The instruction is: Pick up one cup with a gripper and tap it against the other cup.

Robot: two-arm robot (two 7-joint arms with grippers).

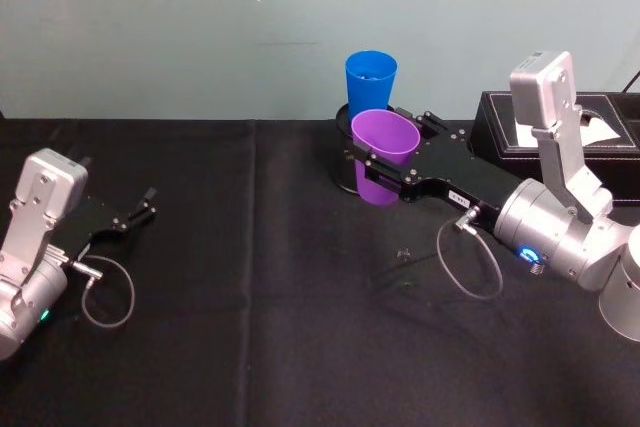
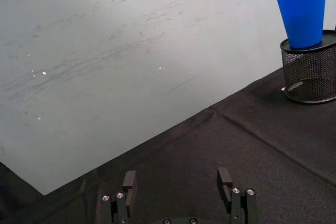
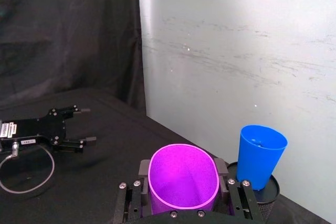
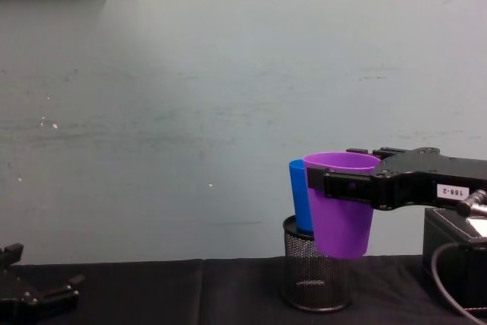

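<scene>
One purple cup (image 4: 341,207) clamped aloft in right tool (image 1: 393,142), beside blue cup (image 1: 370,82) atop mesh holder (image 4: 316,279); left tool (image 2: 177,178) gapes wide

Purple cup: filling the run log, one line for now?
right gripper shut on purple cup, lifted | blue cup atop mesh holder | left gripper open, parked

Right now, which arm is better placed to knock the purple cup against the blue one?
Right. The right gripper holds the purple cup lifted, close beside the blue cup standing on the mesh holder. The left gripper rests open and empty, far off across the table.
</scene>
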